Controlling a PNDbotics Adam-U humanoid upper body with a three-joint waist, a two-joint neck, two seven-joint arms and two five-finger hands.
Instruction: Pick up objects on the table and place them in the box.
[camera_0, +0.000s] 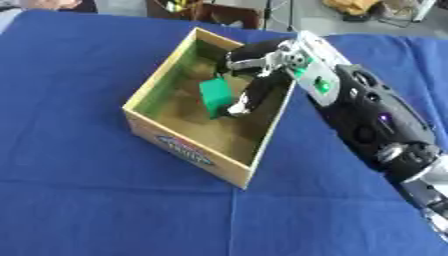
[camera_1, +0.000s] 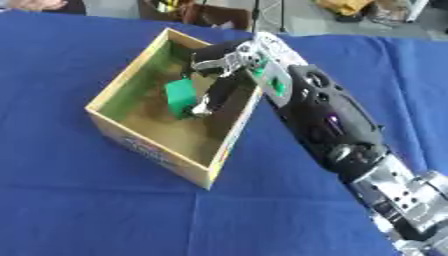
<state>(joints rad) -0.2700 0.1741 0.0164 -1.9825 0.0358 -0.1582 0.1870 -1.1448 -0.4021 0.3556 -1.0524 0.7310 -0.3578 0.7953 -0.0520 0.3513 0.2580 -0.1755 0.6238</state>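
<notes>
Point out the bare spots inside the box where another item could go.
The box floor is bare in its near half, between the front wall and the green block. The far right part is crowded: the right hand reaches in there, fingers beside the block.

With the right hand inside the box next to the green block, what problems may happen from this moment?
1. The right hand reaches over the right wall of the wooden box; when it draws back, the wrist may catch that wall and drag or tip the box.
2. Its fingers look extended down against the green block, which stands tilted; the block may lift out with the hand or fall over.
</notes>
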